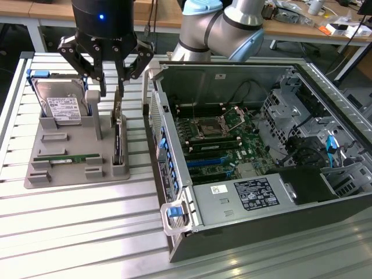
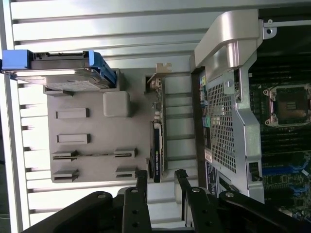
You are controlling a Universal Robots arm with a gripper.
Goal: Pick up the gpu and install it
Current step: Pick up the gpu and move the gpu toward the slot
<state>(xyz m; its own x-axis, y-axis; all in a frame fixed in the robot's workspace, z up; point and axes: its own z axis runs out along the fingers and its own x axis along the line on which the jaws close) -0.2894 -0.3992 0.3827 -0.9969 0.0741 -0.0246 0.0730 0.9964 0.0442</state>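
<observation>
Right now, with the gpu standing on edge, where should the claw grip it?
Probably take the gpu by its long upper edge, from above, pinching the two flat faces: it stands on edge in the grey holder, lower edge in slots, top free.

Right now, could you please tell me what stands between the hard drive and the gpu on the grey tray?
A grey upright post of the tray stands between the hard drive and the gpu, seen in the exterior view.

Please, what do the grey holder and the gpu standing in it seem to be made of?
The grey holder looks like matte plastic: even, dull grey without shine. The gpu seems a dark circuit board, slightly glossy, with a pale metal bracket at one end; metal is likely, not certain.
</observation>
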